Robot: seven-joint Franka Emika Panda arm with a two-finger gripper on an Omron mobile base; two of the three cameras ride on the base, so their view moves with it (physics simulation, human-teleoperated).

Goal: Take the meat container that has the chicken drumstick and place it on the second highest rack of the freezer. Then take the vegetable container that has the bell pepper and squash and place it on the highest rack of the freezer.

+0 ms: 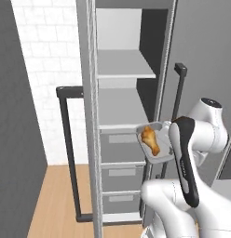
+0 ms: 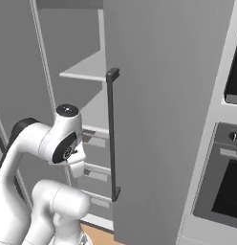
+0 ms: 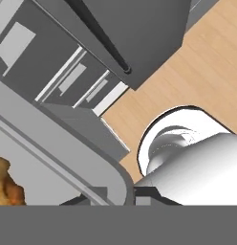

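So the tall narrow grey freezer [image 1: 126, 111] is standing open, with its white inner shelves showing and grey drawers [image 1: 121, 148] stacked below them. The upper flat light-grey shelf [image 1: 124, 65] is bare, and so is the lower open shelf [image 1: 122, 109] under it. The long dark vertical bar handle [image 2: 112, 134] runs down the door in the right base view.

The shallow light-grey meat tray [image 1: 157, 143] with the golden-brown, club-shaped chicken drumstick [image 1: 150, 140] in it hangs in the air right at the freezer's front edge, roughly level with the top drawer and just below the lower open shelf. It's tilted, not flat. The drumstick lies along the tray's middle.

The white arm's wrist sits against the tray's right side, so the jaws look clamped on that rim, but the fingers themselves are hidden behind the tray, so I can't tell for sure. From the hand view you get the tray's rounded corner [image 3: 111, 177] up close, a bit of orange drumstick [image 3: 8, 186] at the left edge, and light wooden floor [image 3: 197, 72] below.
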